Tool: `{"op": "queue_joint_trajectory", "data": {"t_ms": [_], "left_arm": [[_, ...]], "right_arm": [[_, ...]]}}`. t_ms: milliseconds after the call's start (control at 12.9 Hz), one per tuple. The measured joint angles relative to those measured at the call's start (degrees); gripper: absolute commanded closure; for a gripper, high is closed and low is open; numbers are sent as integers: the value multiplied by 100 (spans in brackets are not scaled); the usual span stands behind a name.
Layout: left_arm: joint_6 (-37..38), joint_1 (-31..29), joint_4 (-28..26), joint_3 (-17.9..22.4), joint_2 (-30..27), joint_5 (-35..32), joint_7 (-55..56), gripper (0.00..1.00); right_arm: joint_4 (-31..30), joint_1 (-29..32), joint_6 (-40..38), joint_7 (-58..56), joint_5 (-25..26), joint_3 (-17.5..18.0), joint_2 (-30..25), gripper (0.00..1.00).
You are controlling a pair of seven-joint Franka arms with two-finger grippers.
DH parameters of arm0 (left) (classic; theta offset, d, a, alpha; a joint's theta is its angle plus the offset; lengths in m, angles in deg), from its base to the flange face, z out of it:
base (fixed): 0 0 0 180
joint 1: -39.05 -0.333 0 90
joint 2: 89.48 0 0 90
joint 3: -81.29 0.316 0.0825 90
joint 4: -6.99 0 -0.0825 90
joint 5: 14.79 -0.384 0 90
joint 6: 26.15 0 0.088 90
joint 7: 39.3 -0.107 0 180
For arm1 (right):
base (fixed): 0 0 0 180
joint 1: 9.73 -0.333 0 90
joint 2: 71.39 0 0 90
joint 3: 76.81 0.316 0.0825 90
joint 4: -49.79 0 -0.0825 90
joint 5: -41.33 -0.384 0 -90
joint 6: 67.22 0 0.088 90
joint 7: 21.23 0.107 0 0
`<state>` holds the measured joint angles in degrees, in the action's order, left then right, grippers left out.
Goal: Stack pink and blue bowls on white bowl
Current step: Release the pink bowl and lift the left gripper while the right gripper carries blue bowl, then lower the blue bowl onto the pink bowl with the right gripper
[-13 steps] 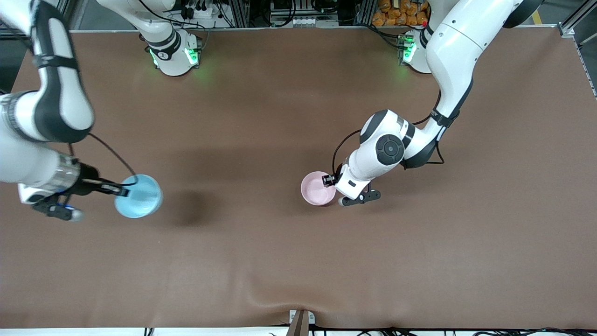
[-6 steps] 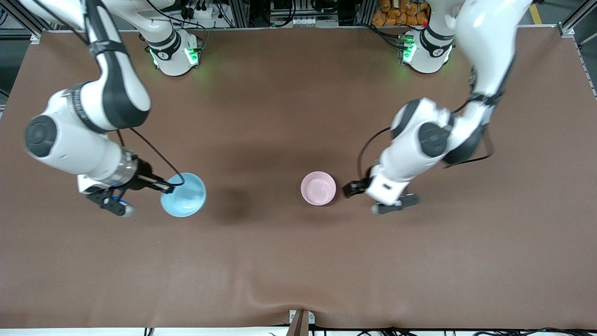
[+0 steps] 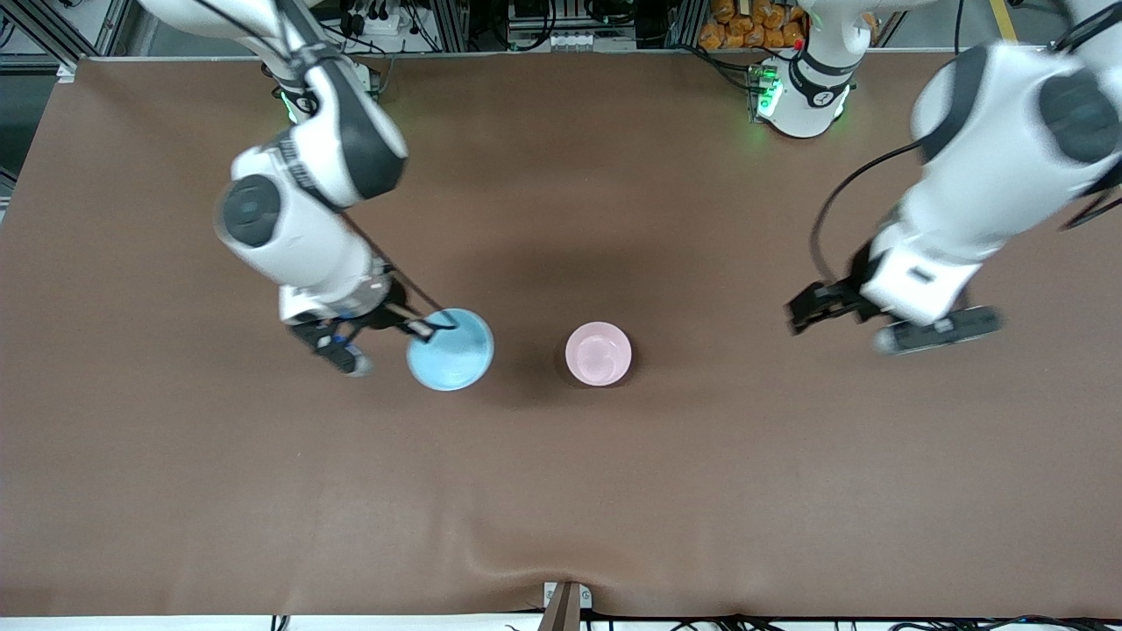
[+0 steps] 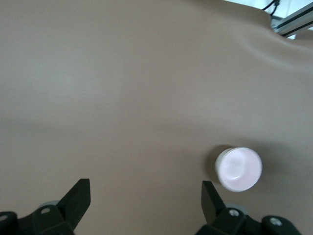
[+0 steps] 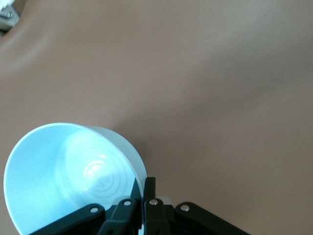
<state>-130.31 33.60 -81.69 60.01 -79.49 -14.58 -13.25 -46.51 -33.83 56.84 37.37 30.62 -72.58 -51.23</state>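
The pale pink bowl (image 3: 599,353) stands upright on the brown table near its middle. It also shows in the left wrist view (image 4: 239,168), where its outer wall looks whitish. No separate white bowl shows, and I cannot tell whether one sits under the pink bowl. My right gripper (image 3: 429,329) is shut on the rim of the light blue bowl (image 3: 450,349) and holds it above the table, close beside the pink bowl toward the right arm's end. The right wrist view shows its fingers (image 5: 143,188) pinching the blue bowl's wall (image 5: 63,171). My left gripper (image 3: 811,308) is open and empty (image 4: 145,200), raised toward the left arm's end.
The brown cloth (image 3: 561,491) covers the whole table and has a raised wrinkle near the edge nearest the front camera (image 3: 517,548). The two arm bases (image 3: 329,105) (image 3: 802,92) stand at the edge farthest from the front camera.
My left gripper let go of the pink bowl, then rose and drew away toward the left arm's end. My right gripper carried the blue bowl across the table to just beside the pink bowl.
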Motion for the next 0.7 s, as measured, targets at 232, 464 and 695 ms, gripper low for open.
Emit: {"op": "queue_joint_trajectory", "data": {"t_ms": [232,464,695], "left_arm": [[880,-388,433,-1,-132,0,-603,0],[1351,-605,499,101,-394,0,-1361,0],[1719,206,500,1062,-694,0,-1652,0]], "right_arm": [[111,-545,509,813,5,-9,416,100],[522,-946,707,1746,276,-26,1019,100],[1010,-1347,757,2852,767,-33,1593,100]]}}
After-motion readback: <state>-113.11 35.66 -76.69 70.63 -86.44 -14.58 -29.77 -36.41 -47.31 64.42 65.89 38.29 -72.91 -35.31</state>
